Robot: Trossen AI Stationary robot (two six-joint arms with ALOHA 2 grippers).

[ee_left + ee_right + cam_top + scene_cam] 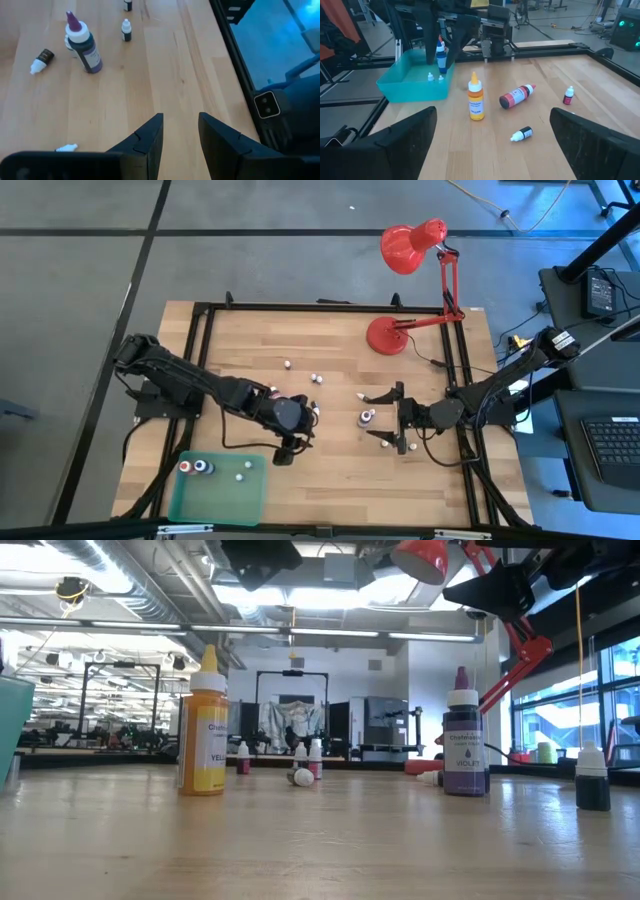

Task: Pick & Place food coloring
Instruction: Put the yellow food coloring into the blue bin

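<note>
The green tray [222,498] lies at the near left. A red bottle [185,467], a blue one [200,467] and two tiny whitish ones [430,76] stand in it. A yellow bottle [476,100] stands on the table and a red one [516,96] lies there on its side. My left gripper [180,119] hangs open over the table by the tray's right corner, with nothing between its fingers. My right gripper [386,420] is raised and wide open at the right. A violet bottle [366,418] stands by its fingertips.
Tiny bottles are scattered on the wood: one dark one [42,58] and a white-capped one [522,134] lie flat, and a small red one [568,95] stands. A red desk lamp [388,335] stands at the far right. A black frame [330,308] rims the table.
</note>
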